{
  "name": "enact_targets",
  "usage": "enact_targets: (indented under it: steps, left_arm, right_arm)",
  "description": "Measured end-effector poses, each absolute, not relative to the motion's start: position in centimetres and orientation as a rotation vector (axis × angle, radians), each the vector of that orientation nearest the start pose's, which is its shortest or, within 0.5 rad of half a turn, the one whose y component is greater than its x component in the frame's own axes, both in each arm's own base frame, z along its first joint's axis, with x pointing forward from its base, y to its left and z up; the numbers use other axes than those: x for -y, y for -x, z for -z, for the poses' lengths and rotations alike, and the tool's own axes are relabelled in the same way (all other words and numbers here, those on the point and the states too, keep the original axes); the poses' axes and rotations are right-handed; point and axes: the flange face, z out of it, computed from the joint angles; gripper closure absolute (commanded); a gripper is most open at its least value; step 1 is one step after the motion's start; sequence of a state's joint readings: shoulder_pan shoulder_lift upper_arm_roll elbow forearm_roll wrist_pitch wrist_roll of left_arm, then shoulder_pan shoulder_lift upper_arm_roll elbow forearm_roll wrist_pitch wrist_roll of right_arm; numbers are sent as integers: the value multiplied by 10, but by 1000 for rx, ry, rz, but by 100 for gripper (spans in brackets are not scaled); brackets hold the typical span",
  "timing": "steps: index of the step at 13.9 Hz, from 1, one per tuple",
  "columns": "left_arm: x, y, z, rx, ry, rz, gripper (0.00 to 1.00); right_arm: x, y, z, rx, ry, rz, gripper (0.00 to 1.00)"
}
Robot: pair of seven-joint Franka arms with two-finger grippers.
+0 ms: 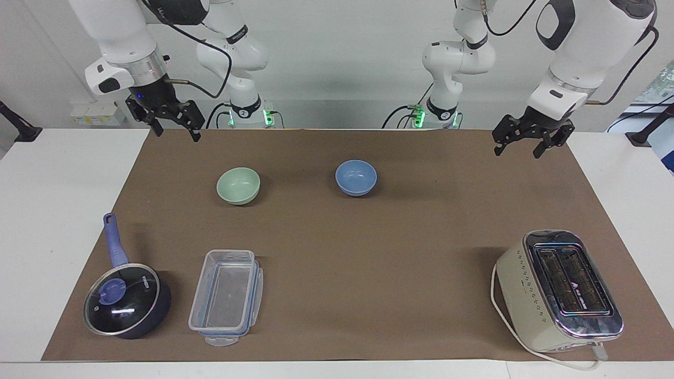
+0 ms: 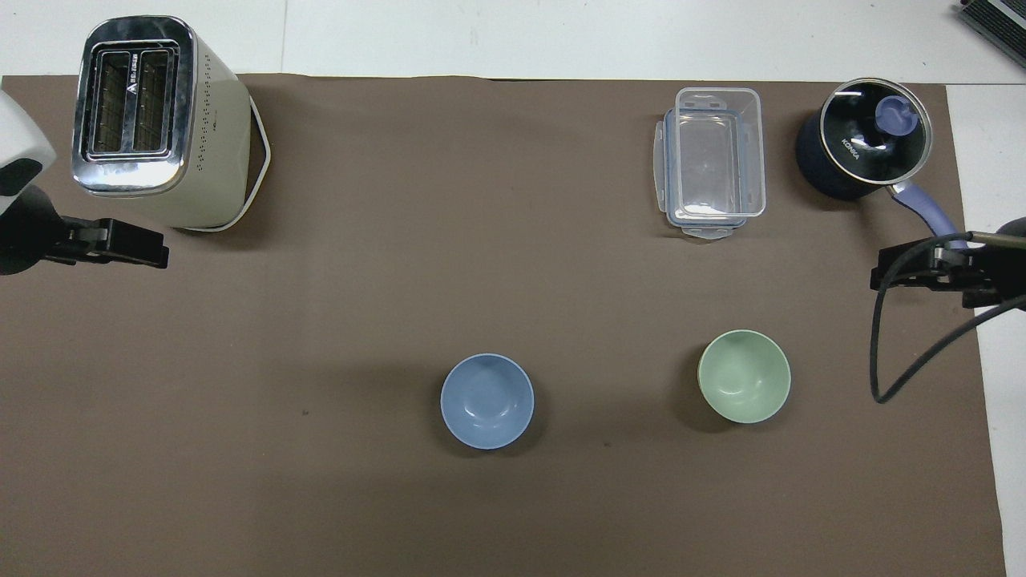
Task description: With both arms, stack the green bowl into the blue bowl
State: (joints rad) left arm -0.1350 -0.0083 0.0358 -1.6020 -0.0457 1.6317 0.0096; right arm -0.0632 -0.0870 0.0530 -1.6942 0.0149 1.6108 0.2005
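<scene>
Mint-green bowl [image 1: 238, 185] sits upright on the brown mat [image 1: 337, 242], beside the blue bowl [image 1: 356, 177], apart, not stacked. Lidded pan [image 1: 126, 300] marked KONKA lies farther from the robots than the green bowl. Left tool [image 1: 528, 140] & right tool [image 1: 169, 122] hang over the mat's edge, fingers spread, holding nothing.

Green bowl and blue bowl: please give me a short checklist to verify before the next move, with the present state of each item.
1. green bowl upright on the mat, nothing inside: ok.
2. blue bowl upright, nothing inside, apart from the green bowl: ok.
3. right claw open, holding nothing: ok.
4. left claw open, holding nothing: ok.
5. Either claw at a bowl: not ok; both hang over the mat's side edges.
6. plastic container and saucepan away from the bowls: ok.
</scene>
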Motion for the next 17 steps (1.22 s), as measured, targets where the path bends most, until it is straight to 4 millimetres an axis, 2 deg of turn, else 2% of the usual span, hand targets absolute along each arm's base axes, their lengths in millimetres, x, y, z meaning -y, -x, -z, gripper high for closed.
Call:
enact_targets:
  steps: [3, 5, 9, 14, 17]
  left_arm:
    - [52, -556, -617, -146, 3185, 45, 0]
    - [51, -557, -616, -145, 3185, 38, 0]
    - [52, -557, -615, -146, 3185, 33, 0]
    - [51, -556, -615, -146, 3185, 29, 0]
    - [51, -556, -615, -145, 3185, 28, 0]
  right_arm:
    - [5, -520, -588, -277, 3121, 6, 0]
    - [12, -516, -564, -244, 3111, 6, 0]
    - [20, -510, -502, -201, 3084, -29, 0]
    - [35, -486, -403, -123, 3023, 4, 0]
    - [35, -471, -369, -135, 3012, 0, 0]
